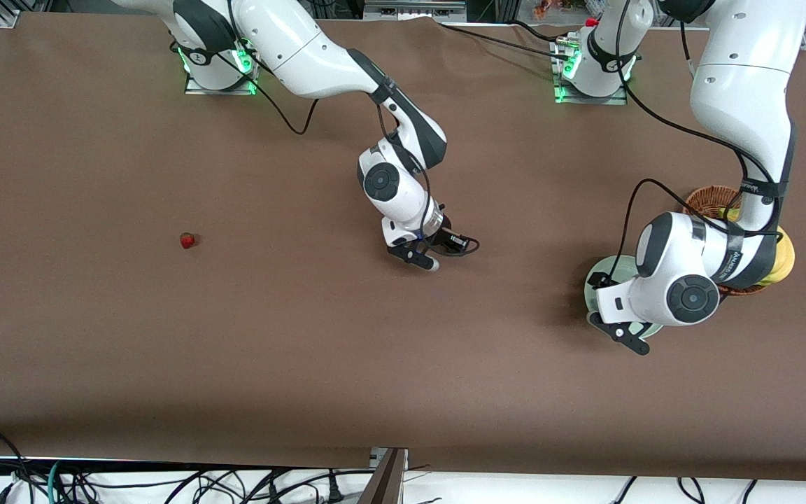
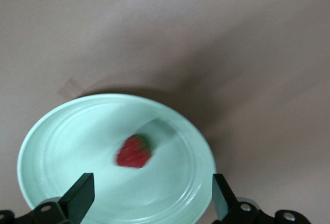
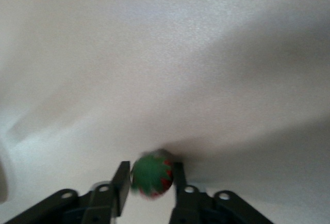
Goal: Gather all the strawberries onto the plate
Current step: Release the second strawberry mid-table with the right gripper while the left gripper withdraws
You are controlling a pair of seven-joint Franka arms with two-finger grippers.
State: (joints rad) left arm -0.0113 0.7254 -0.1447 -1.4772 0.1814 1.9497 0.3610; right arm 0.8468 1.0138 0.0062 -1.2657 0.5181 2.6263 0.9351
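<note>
Pinching a strawberry [image 3: 151,176] in my right end effector [image 3: 150,170] over the desk [image 1: 305,350], with the plate [image 2: 77,131] at its three o'clock in the front view; my left end effector [image 2: 152,178] gapes wide above it.

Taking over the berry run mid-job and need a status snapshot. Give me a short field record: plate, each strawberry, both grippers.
plate: under the left gripper, beside the wicker basket
strawberry in plate: lying loose on the plate
strawberry between fingers: at the right gripper's fingers
strawberry on table: alone, toward the right arm's end
left gripper: open, over the plate
right gripper: over mid-table, fingers on either side of a berry
</note>
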